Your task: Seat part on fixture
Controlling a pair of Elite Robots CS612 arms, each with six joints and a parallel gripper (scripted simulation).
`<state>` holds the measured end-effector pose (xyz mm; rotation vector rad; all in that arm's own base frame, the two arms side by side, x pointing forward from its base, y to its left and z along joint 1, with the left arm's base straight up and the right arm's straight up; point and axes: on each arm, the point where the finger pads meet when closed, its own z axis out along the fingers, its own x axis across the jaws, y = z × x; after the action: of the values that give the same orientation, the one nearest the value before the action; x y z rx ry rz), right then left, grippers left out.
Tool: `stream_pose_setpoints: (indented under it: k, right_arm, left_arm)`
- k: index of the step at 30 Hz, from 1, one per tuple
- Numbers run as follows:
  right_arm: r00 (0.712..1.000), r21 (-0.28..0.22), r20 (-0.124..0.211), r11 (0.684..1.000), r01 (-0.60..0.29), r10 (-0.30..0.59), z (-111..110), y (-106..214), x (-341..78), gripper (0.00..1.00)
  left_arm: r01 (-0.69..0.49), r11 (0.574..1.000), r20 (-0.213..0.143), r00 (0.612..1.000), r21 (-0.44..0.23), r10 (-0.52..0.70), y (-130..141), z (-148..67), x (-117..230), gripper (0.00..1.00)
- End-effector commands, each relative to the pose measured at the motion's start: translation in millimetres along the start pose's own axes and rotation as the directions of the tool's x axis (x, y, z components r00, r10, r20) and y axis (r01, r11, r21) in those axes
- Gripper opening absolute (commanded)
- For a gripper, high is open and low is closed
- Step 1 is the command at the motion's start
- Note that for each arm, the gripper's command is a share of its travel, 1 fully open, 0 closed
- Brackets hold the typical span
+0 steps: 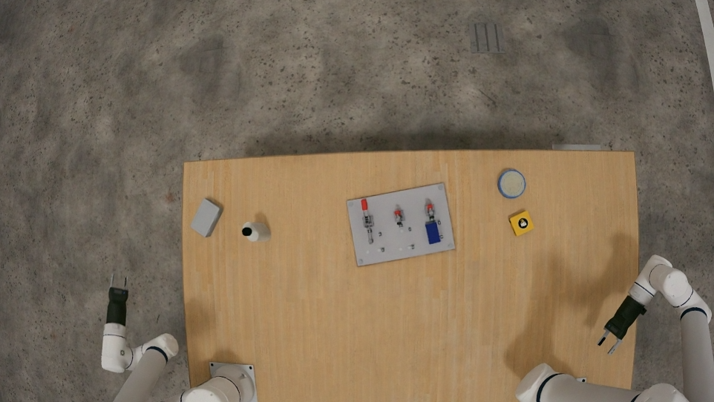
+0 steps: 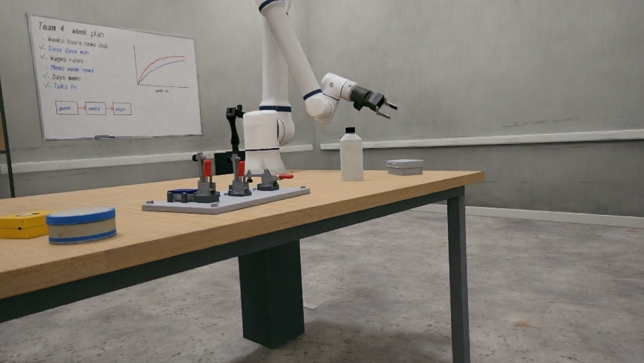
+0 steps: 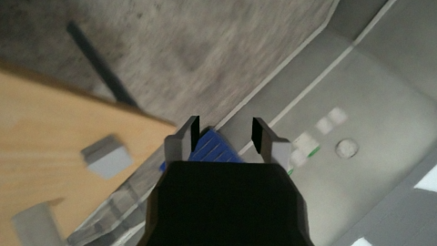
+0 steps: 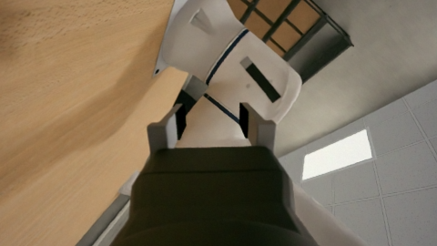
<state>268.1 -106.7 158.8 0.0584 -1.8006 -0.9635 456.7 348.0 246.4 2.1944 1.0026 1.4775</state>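
Note:
The blue part (image 1: 433, 233) (image 2: 182, 191) sits at the right end of the grey fixture plate (image 1: 384, 199) (image 2: 288, 191) in the top view, in front of the right toggle clamp (image 1: 430, 209) (image 2: 206, 182). Small dark blocks (image 1: 441, 236) stand beside its right side. Whether it lies fully flat or touches the blocks is too small to tell; the pads under it are hidden. My left gripper (image 1: 119, 277) (image 2: 391, 111) (image 3: 226, 128) is open and empty, beyond the table's left edge. My right gripper (image 1: 605, 348) (image 4: 212, 114) is open and empty at the table's right edge, far from the part.
A white bottle (image 1: 258, 231) (image 2: 351, 155) and a grey box (image 1: 206, 217) (image 2: 404, 167) stand left of the fixture in the top view. A round tin (image 1: 511, 183) (image 2: 81, 228) and a yellow box (image 1: 519, 229) (image 2: 22, 228) are to its right. Two more clamps (image 1: 398, 215) (image 1: 368, 222) stand on the plate.

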Motion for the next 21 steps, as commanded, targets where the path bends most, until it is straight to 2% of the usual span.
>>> stream_pose_setpoints:
  k: [1,2,8,15,17,19,21]
  right_arm:
    - [1.000,0.001,0.001,1.000,0.000,0.000,-0.4,0.1,0.2,1.00]
    - [1.000,0.001,0.001,1.000,0.000,0.000,-0.4,0.1,0.2,1.00]
    - [1.000,0.001,0.001,1.000,0.000,0.000,-0.4,0.1,0.2,1.00]
    - [1.000,0.001,0.001,1.000,0.000,0.000,-0.4,0.1,0.2,1.00]
    - [1.000,0.001,0.001,1.000,0.000,0.000,-0.4,0.1,0.2,1.00]
    - [1.000,0.001,0.001,1.000,0.000,0.000,-0.4,0.1,0.2,1.00]
    - [1.000,0.001,0.001,1.000,0.000,0.000,-0.4,0.1,0.2,1.00]
  left_arm:
    - [0.037,0.998,-0.052,0.998,0.056,-0.034,-42.4,-22.9,24.6,1.00]
    - [0.037,0.998,-0.052,0.998,0.056,-0.034,-42.4,-22.9,24.6,1.00]
    - [0.110,0.982,-0.150,0.985,0.152,-0.087,-111.7,-75.4,53.3,1.00]
    - [0.193,0.951,-0.253,0.959,0.242,-0.130,-175.9,-137.3,71.7,1.00]
    - [0.215,0.941,-0.280,0.950,0.263,-0.138,-191.3,-154.4,74.7,1.00]
    - [0.215,0.941,-0.280,0.950,0.263,-0.138,-191.3,-154.4,74.7,1.00]
    - [0.236,0.930,-0.305,0.941,0.282,-0.146,-205.4,-170.9,77.0,1.00]
